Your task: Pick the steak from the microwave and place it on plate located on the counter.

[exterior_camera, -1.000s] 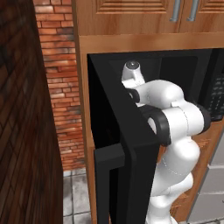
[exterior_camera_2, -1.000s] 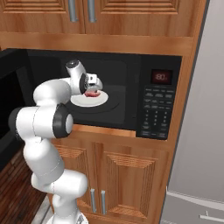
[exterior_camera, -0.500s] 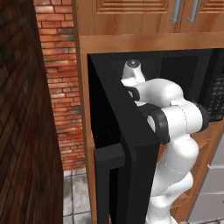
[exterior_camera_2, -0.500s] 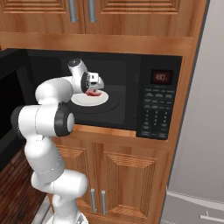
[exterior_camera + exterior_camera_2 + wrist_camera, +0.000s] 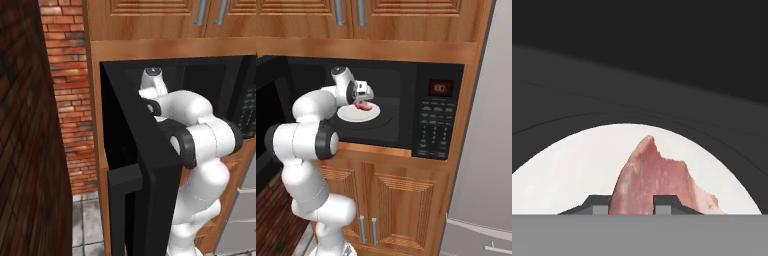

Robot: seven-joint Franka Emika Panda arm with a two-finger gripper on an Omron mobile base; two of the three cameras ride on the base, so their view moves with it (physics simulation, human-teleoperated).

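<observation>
End effector (image 5: 362, 99) is reaching inside the microwave (image 5: 406, 107) rn, right over the steak (image 5: 362, 105), which sits on a white plate (image 5: 351, 115) in the middle of the cavity floor. From the hand view the steak (image 5: 652, 180) runs up between the two finger tips (image 5: 669, 202), one on each side and pretty much touching it, but I can't tell if they're actually clamped or just straddling it, the tips are mostly cut off at the bottom. So grip state = unknown imo. Microwave door (image 5: 135, 165) is swung wide open to the left of the cavity and the arm's elbow is tucked just beside it. What could go wrong from here: if the fingers only have the thin edge of the meat it prob slips out on the lift and flops back on the white plate, or drags that plate along w/ it. Also the cavity roof is low, so lifting too high before backing out = wrist bumps the top. And pulling out w/ a wide swing could clip the door edge, since the elbow's already close to it. Table w/ the target plate isn't anywhere near the microwave opening in these views, so there's a carry ahead too.
</observation>
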